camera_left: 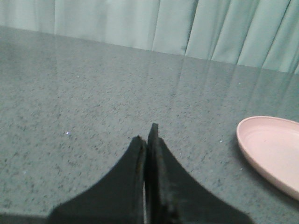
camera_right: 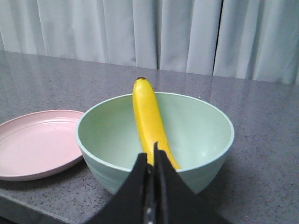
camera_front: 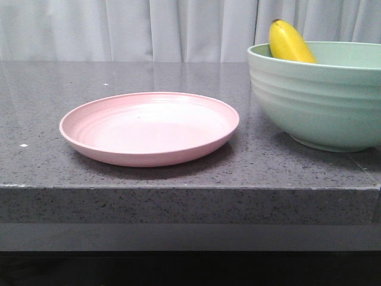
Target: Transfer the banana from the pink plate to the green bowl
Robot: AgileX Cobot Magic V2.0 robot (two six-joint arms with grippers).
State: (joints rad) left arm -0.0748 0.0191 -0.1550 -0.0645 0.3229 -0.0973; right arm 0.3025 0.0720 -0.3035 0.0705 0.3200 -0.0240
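Observation:
The yellow banana [camera_front: 290,42] leans inside the green bowl [camera_front: 321,101] at the right of the table, its dark tip above the rim; it also shows in the right wrist view [camera_right: 148,119], inside the bowl [camera_right: 201,135]. The pink plate [camera_front: 149,126] lies empty at the table's middle. It shows in the left wrist view [camera_left: 273,151] and in the right wrist view [camera_right: 37,142]. My left gripper [camera_left: 145,135] is shut and empty over bare table, to the left of the plate. My right gripper [camera_right: 152,156] is shut and empty, on the near side of the bowl. Neither gripper shows in the front view.
The grey speckled table [camera_front: 119,71] has its front edge [camera_front: 178,187] close below the plate. A pale curtain [camera_front: 149,30] hangs behind the table. The bowl stands near the table's right front corner.

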